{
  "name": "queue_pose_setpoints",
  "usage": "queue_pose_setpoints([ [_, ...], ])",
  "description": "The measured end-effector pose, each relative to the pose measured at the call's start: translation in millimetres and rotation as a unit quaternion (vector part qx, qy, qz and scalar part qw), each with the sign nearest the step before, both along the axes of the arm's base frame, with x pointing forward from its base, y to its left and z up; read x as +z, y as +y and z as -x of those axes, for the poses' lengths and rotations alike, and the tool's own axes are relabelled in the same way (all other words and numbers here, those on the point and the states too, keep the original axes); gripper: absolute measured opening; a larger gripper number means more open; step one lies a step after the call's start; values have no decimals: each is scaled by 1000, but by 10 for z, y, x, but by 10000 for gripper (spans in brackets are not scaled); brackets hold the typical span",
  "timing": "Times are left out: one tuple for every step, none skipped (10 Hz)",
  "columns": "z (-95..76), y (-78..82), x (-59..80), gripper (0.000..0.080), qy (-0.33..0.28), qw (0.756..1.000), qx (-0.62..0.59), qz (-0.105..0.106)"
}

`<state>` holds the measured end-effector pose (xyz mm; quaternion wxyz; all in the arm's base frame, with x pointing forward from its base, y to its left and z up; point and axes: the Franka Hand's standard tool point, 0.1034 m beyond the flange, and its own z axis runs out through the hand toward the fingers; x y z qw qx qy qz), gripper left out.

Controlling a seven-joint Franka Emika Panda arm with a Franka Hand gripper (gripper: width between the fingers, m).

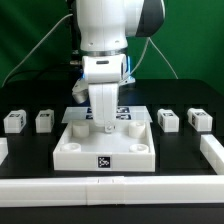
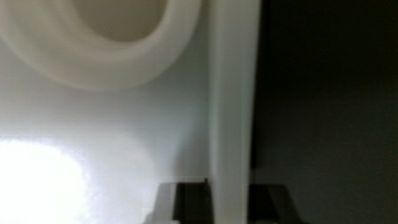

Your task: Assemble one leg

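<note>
White plastic parts on a black table top (image 1: 30,162). The two-finger gripper (image 1: 103,118) is low over the far edge of the large flat white square panel with round corner sockets (image 1: 105,150).

Wrist view: dark fingertips (image 2: 180,206) stand on either side of the panel's upright edge wall, close against it. One round socket (image 2: 107,30) sits near that edge. The picture is blurred and part of it is washed out, but the jaws are closed on the wall and press on it.

Task parts: four small stubby white plastic legs with black-and-white square tags lie in a row on the table. Two are on the exterior view's left, the inner one (image 1: 44,120), and two on the exterior view's right, the inner one (image 1: 168,119). All are apart from the panel and well apart from the gripper. None is held and none is seated in a socket.

Risks, as I judge them:
- A thin wall gives little to hold. With a shallow or off-centre grip the panel may slip or swivel when moved.
- A sideways drag could push the panel into the inner legs and knock them out of line.
- A push away from the front could run it onto the thin white marker board (image 1: 127,112) just behind it.
- If the panel shifts unnoticed, a socket will not be where a leg is aimed.
</note>
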<state>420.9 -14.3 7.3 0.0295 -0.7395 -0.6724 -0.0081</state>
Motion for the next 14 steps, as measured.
queue_pose_setpoints([
  [0, 0, 0, 57, 0, 1000, 0, 0],
  [-18, 7, 7, 57, 1, 1000, 8, 0],
  [-89, 31, 28, 57, 1, 1000, 27, 1],
  [-135, 114, 24, 57, 3, 999, 35, -1],
  [-210, 269, 17, 57, 2, 999, 46, -5],
  [-296, 449, 10, 57, -3, 998, 59, -11],
  [-346, 569, 4, 57, -5, 998, 55, -14],
  [-402, 695, -3, 57, -8, 998, 52, -18],
  [-448, 772, -11, 57, -13, 998, 52, -22],
  [-512, 795, -9, 57, -14, 999, 44, -23],
  [-572, 817, -9, 57, -16, 999, 39, -25],
  [-649, 834, -8, 57, -16, 999, 29, -25],
  [-736, 834, -9, 57, -14, 1000, 10, -25],
  [-741, 835, -12, 57, -1, 1000, 4, -21],
])
